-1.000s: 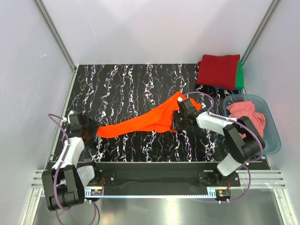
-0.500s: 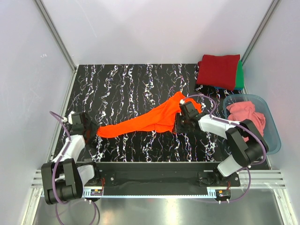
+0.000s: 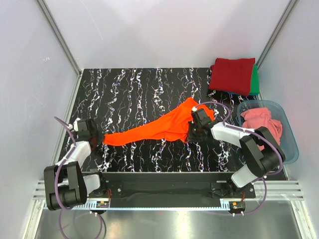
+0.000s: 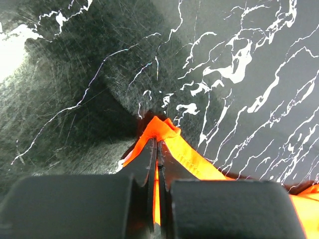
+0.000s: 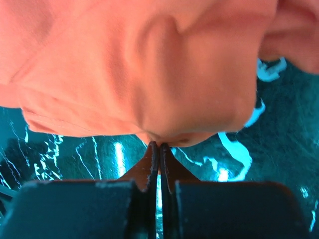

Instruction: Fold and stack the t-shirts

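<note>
The bright orange t-shirt (image 3: 159, 128) lies stretched in a long band across the black marbled table, from lower left to upper right. My left gripper (image 3: 98, 138) is shut on its left end; the cloth (image 4: 172, 144) shows between the jaws in the left wrist view. My right gripper (image 3: 188, 133) is shut on the shirt's lower right edge, with the cloth (image 5: 149, 74) bulging just past the tips (image 5: 159, 146). A dark red folded shirt (image 3: 232, 74) lies on a green one (image 3: 255, 79) at the back right. A salmon-pink shirt (image 3: 261, 123) sits crumpled in the tub.
A translucent blue-grey plastic tub (image 3: 291, 142) stands at the right edge, beside the right arm. White walls and metal frame posts close in the table on three sides. The folded stack sits in the back right corner.
The left gripper has come down slightly at the shirt's end, hardly moving across the table. The right gripper has hardly moved.
</note>
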Robot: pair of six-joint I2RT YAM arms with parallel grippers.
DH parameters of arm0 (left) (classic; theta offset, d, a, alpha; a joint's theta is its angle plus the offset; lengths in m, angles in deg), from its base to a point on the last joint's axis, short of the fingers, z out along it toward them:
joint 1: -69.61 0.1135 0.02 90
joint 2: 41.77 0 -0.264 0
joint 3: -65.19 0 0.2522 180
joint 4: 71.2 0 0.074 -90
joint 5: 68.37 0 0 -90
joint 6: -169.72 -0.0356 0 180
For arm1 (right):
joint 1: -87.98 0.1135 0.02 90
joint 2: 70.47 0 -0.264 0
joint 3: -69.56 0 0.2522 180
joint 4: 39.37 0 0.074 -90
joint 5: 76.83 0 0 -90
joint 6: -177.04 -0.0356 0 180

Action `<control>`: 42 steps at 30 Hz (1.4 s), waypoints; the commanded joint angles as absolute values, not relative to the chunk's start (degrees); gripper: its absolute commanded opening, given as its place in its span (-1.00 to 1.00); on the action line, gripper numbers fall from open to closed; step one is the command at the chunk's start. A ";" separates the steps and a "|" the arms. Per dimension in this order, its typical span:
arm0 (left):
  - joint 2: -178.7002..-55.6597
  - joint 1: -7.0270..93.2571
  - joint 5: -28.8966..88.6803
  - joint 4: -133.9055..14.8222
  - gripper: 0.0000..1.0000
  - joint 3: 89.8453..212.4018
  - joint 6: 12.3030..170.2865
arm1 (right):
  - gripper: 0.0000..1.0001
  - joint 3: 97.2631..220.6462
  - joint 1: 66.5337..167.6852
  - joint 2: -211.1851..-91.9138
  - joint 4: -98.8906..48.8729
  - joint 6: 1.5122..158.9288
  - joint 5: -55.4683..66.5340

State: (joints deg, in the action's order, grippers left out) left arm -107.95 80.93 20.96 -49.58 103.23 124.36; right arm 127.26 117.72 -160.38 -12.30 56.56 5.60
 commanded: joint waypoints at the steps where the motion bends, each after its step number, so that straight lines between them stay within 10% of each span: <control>1: -106.56 80.78 20.31 -52.34 -1.00 103.56 124.19 | -1.00 126.47 117.69 -156.88 -8.56 56.10 6.23; 25: -71.75 80.51 25.49 -14.90 -1.00 161.55 119.09 | -1.00 180.16 117.69 -112.92 33.97 66.11 15.37; 33: -78.06 79.20 27.18 -9.80 -1.00 185.89 115.66 | -1.00 206.34 117.69 -119.23 41.36 68.13 16.85; 42: -90.88 78.93 30.14 -7.43 -0.99 184.79 116.01 | -1.00 222.90 117.78 -140.68 46.73 76.21 36.33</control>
State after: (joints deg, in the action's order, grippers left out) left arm -80.97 79.00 27.30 -10.39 188.91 116.60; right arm 224.37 117.72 -131.68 43.58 70.85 24.20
